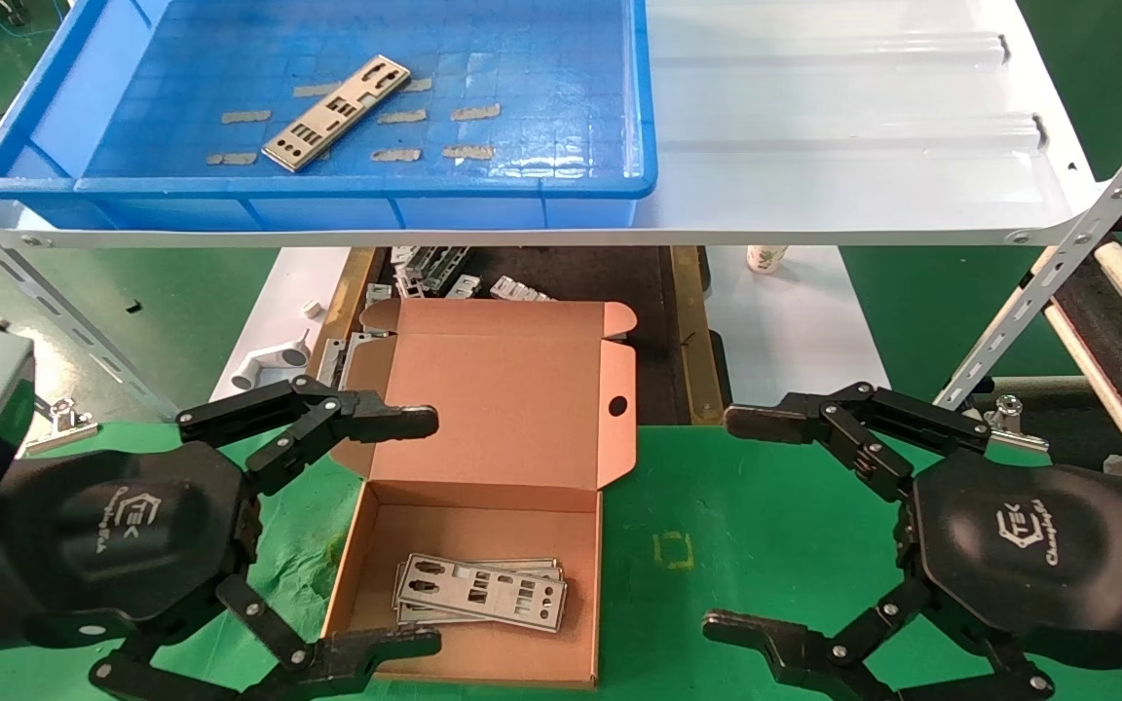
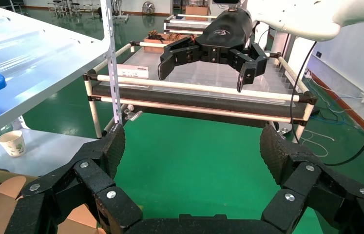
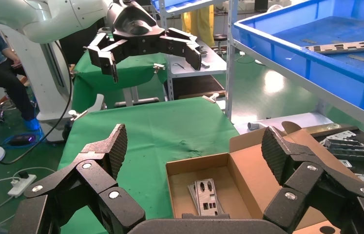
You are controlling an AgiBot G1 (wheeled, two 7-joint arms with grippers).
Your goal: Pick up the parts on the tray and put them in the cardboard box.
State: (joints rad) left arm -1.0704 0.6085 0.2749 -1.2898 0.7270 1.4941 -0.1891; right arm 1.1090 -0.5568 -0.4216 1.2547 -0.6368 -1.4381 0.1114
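Observation:
One silver punched part (image 1: 335,112) lies at an angle on the floor of the blue tray (image 1: 644,117) on the white shelf; it also shows in the right wrist view (image 3: 345,46). The open cardboard box (image 1: 507,389) sits on the green cloth below, with a small stack of parts (image 1: 480,590) inside; the stack also shows in the right wrist view (image 3: 204,196). My left gripper (image 1: 425,531) is open and empty at the box's left side. My right gripper (image 1: 731,521) is open and empty, right of the box.
Grey metal brackets (image 1: 430,273) and a white pipe elbow (image 1: 274,362) lie on the lower surface behind the box. A paper cup (image 1: 766,258) stands under the shelf edge. A roller rack (image 1: 1106,292) stands at the right.

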